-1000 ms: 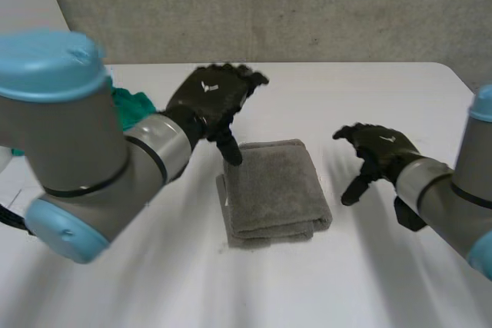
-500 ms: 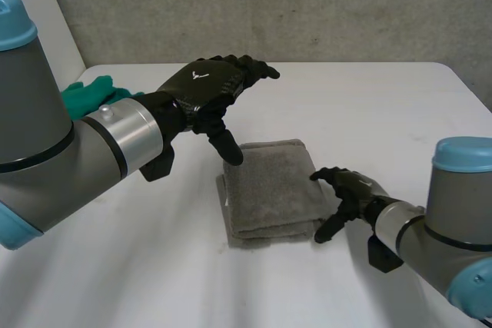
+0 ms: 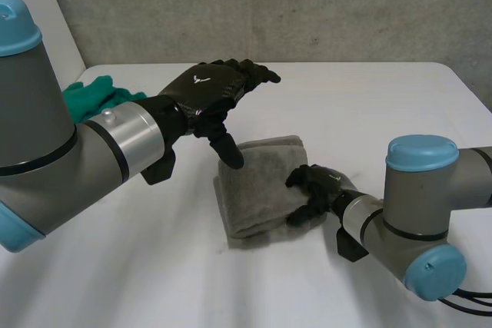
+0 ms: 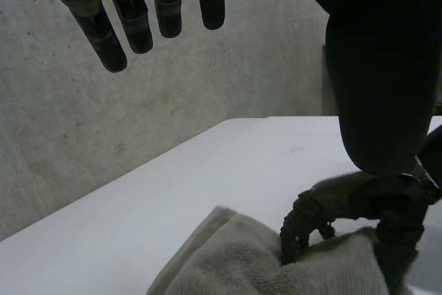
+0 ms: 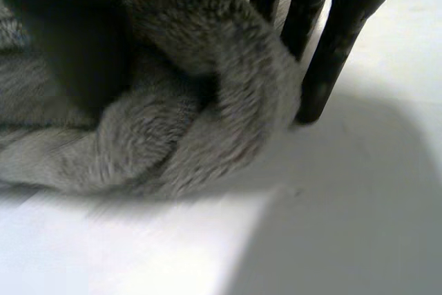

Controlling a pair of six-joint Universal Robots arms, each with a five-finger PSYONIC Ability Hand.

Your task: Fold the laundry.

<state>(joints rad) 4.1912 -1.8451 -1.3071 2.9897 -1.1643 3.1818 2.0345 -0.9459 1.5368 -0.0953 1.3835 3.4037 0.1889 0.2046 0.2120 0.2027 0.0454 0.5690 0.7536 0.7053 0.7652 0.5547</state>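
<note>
The grey towel [image 3: 257, 190] lies folded in the middle of the table [image 3: 369, 105], its long axis running twelve to six. At its three o'clock edge the right hand [image 3: 315, 190] pinches the bunched layers between thumb and fingers, so it looks best placed to carry a fold toward nine. The left hand [image 3: 207, 90] hovers open over the eleven o'clock corner, a green cloth [image 3: 88, 94] beyond it

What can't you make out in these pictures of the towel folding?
- Green cloth: head view, mostly behind the left arm; what garment it is cannot be told.
- Towel: head view, its right edge is covered by the right robot hand gripping it.
- Towel's far side: right wrist view, blocked by its own bunched fold and that hand's thumb.
</note>
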